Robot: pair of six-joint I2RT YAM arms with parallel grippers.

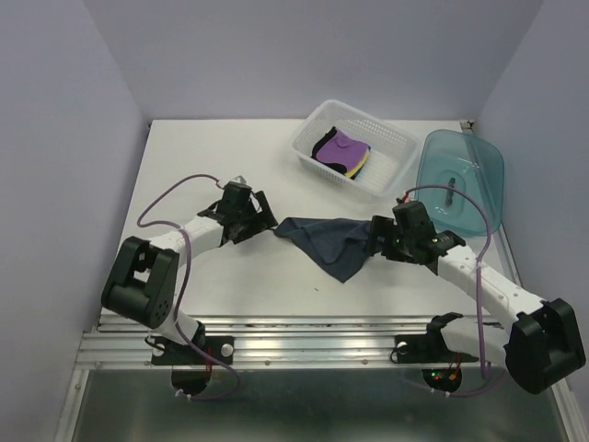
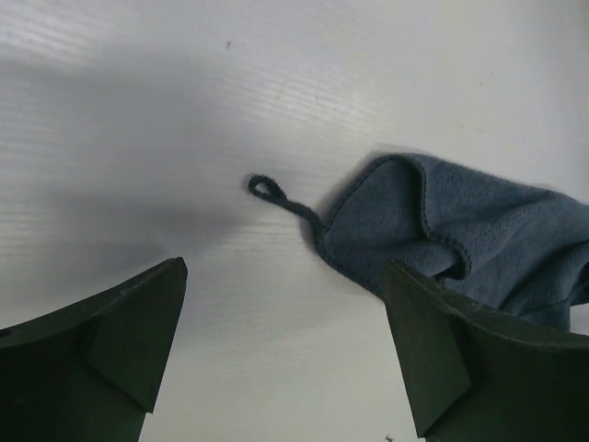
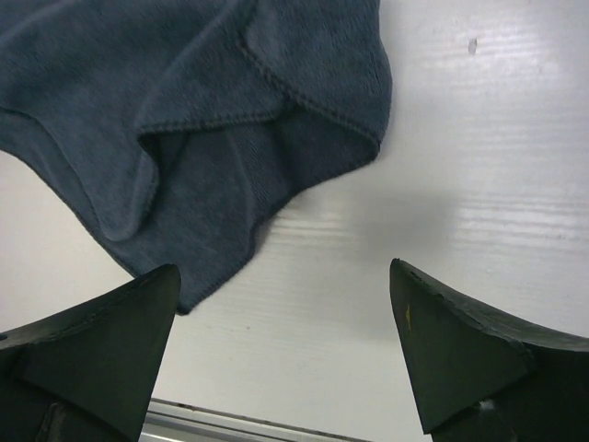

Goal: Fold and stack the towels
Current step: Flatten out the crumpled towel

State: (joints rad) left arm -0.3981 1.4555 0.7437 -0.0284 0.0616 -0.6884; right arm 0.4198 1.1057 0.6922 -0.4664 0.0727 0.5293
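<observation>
A dark slate blue towel lies rumpled on the white table between my two grippers. My left gripper stands open just left of its left corner; in the left wrist view the towel and its hanging loop lie ahead of the wide-apart fingers. My right gripper is open at the towel's right edge, with only bare table between its fingers; the towel lies ahead and to the left. Purple, yellow and dark towels sit in the white basket.
A translucent teal bin stands at the right, beside the basket. The metal rail of the table's near edge runs below the towel. Purple cables loop from both arms.
</observation>
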